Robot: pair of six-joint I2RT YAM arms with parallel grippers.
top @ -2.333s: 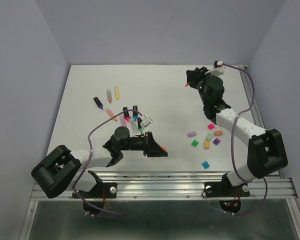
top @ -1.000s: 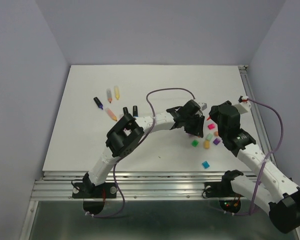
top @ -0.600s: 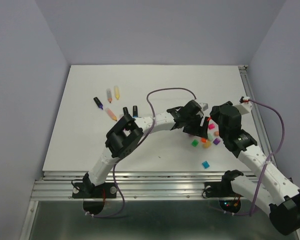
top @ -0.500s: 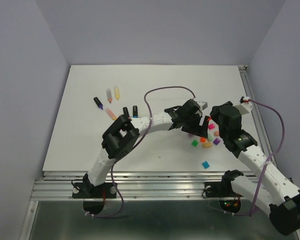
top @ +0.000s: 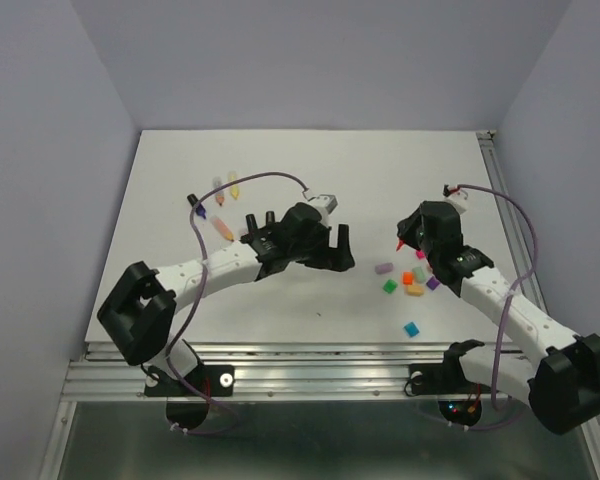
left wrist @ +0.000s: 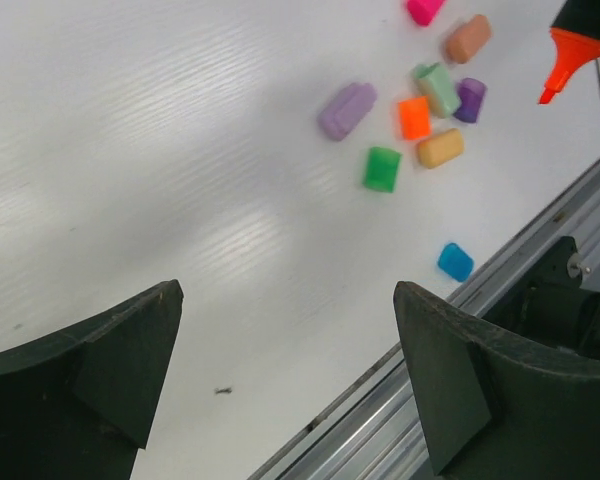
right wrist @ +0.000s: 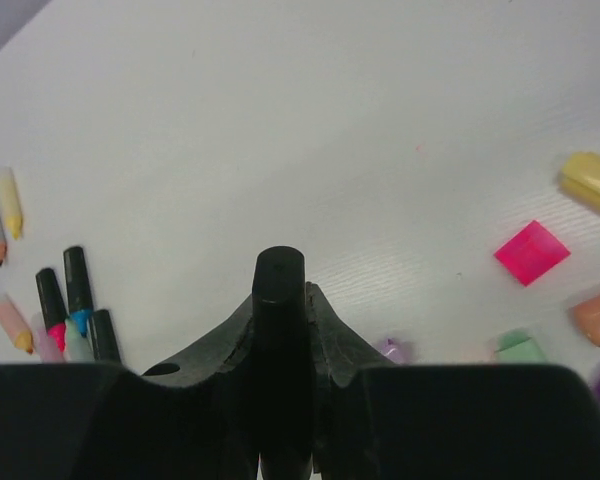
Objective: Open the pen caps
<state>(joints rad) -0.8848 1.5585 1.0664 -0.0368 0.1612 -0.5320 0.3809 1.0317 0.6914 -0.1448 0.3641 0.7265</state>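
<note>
most of the job looks done. nine loose caps point(left wrist: 414, 117) lie scattered in the upper right of the left wrist view: pink, peach, mint, purple, orange, lilac, yellow, green and blue. all lie flat on the white table point(left wrist: 180, 120), none on a pen. the pens point(right wrist: 78, 280) lie in a group at the lower left of the right wrist view. those whose ends show have bare coloured tips. a few are partly hidden, so i cannot tell whether any has a cap left on it.

one more, the black pen point(right wrist: 279, 275), sits in the right gripper point(right wrist: 280, 320), whose fingers are clamped on its barrel. its bare orange tip point(left wrist: 563, 60) shows at the top right corner of the left wrist view, above the caps. what seems left is to set this pen down.

the left gripper point(left wrist: 287, 290) hangs over bare table with its fingers point(left wrist: 90, 370) spread wide apart, holding and touching nothing.
</note>
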